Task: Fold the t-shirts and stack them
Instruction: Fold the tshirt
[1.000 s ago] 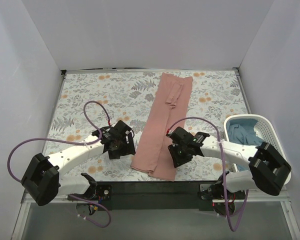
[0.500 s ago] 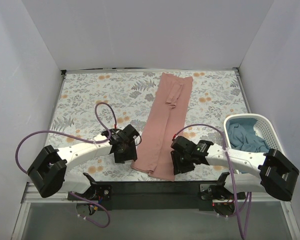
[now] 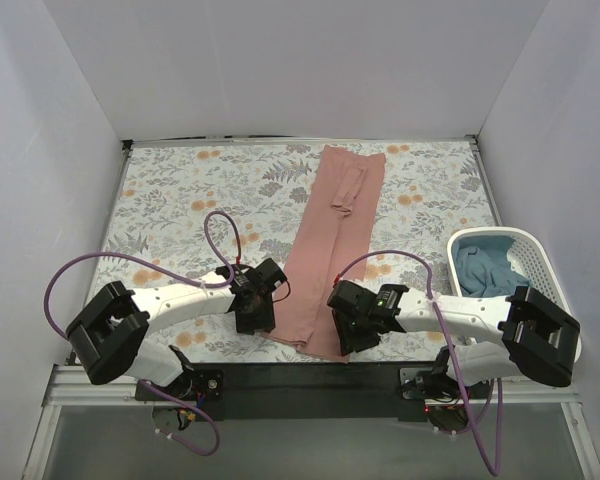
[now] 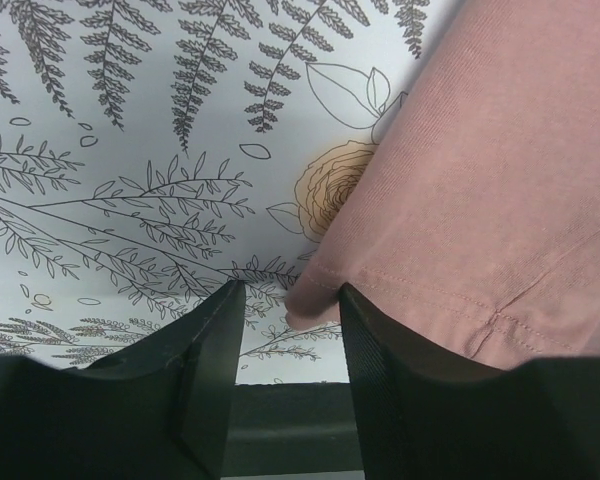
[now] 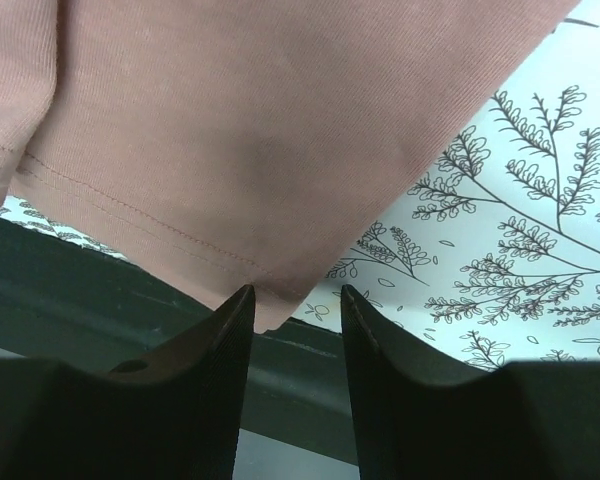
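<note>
Floral cloth [image 3: 180,190]: covers the table top. The pink t-shirt lies on it, a little right of middle.

Pink t-shirt [image 3: 330,240]: folded into a long narrow strip that runs from the far side of the cloth to the near edge. It leans slightly, with the far end further right than the near end. A sleeve is folded onto the far end. The near hem is flat, with its stitching showing in both wrist views.

White basket [image 3: 500,236]: well to the right of the pink t-shirt, level with its near half.

Teal t-shirt [image 3: 480,270]: bunched up inside that basket, apart from the pink t-shirt.

Your left gripper [image 4: 290,300]: low at the near-left corner of the pink t-shirt. The jaws stand partly apart. The rounded hem corner sits in the gap, close to the right-hand finger [image 4: 380,370]. The other finger [image 4: 210,360] is over bare floral cloth. The jaws have not closed on the fabric.

Your right gripper [image 5: 297,300]: low at the near-right corner of the pink t-shirt. The jaws stand partly apart about as much as on the left. The hem corner points down between the two fingertips, where the cloth meets the dark table edge [image 5: 80,300]. The jaws are not clamped on the corner.
</note>
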Tool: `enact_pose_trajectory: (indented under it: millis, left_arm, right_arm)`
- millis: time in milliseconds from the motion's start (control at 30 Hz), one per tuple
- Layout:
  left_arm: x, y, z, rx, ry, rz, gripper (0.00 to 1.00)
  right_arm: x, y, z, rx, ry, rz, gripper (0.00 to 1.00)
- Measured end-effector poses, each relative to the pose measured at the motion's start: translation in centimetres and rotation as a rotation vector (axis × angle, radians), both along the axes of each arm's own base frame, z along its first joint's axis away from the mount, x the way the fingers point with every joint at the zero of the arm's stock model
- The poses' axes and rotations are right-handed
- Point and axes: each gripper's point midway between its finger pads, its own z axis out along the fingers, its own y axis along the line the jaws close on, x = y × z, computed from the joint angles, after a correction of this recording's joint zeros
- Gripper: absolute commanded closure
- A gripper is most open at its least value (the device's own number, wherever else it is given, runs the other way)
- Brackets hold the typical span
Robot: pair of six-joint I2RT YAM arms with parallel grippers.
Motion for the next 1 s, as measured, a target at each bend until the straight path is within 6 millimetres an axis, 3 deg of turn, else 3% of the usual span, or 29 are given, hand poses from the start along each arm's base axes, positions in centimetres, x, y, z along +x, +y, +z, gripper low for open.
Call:
enact_pose_trajectory:
  millis: [233, 567, 833, 900, 1000]
  left_arm:
    - [-0.1, 0.1, -0.1, 0.005, 0.002, 0.003, 0.66]
    - [-0.3, -0.3, -0.1, -0.005, -0.006, -0.014, 0.63]
    - [-0.5, -0.7, -0.2, -0.018, 0.001, -0.017, 0.86]
    - [-0.5, -1.0, -0.2, -0.028, 0.001, -0.021, 0.99]
    - [-0.7, -1.3, -0.1, -0.038, 0.004, -0.031, 1.0]
  right_arm:
    - [-0.3, 0.2, 0.0, -0.002, 0.001, -0.008, 0.54]
    - [-0.6, 0.9, -0.2, -0.015, 0.027, 0.0, 0.58]
    - [-0.8, 0.8, -0.3, -0.019, 0.036, -0.015, 0.78]
    - [-0.8, 0.8, -0.3, -0.018, 0.037, -0.018, 0.86]
    - [-0.9, 0.9, -0.3, -0.013, 0.037, -0.017, 0.99]
